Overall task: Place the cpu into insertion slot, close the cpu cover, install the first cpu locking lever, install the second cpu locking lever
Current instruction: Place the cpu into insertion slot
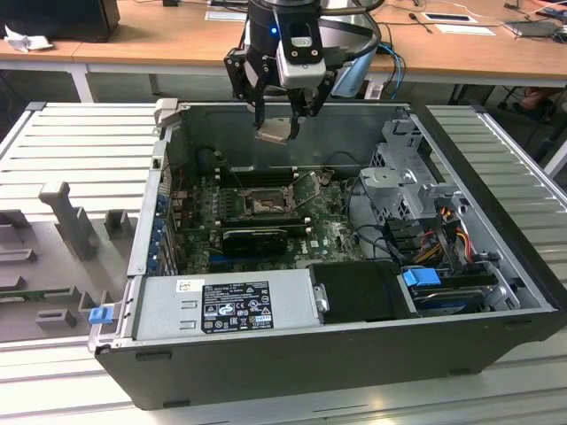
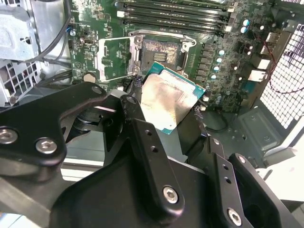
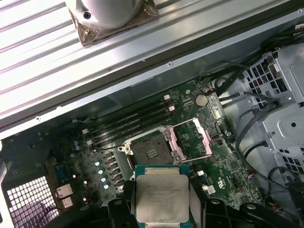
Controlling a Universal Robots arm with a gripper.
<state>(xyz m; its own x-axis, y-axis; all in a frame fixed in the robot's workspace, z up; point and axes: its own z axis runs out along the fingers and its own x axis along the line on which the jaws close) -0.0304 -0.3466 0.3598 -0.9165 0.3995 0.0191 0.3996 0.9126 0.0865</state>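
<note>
My gripper [image 1: 282, 124] hangs over the rear wall of the open computer case [image 1: 496, 266], shut on the cpu [image 1: 275, 131]. The cpu is a flat pale silver square with a green edge, held level between the black fingers in both wrist views [image 2: 168, 102] [image 3: 161, 197]. Below and ahead on the green motherboard lies the insertion slot [image 1: 263, 205] [image 2: 159, 52] [image 3: 149, 151], a dark square with a metal rim and nothing in it. The cpu cover [image 2: 114, 59] [image 3: 192, 140], a thin silvery frame, stands swung open beside the slot. The cpu is well above the slot and apart from it.
Long black memory slots [image 1: 257, 177] run behind the socket and a long black card [image 1: 252, 237] lies in front of it. A grey power supply [image 1: 221, 305] fills the near wall. A metal drive cage [image 1: 416, 186] with cables stands at the exterior view's right.
</note>
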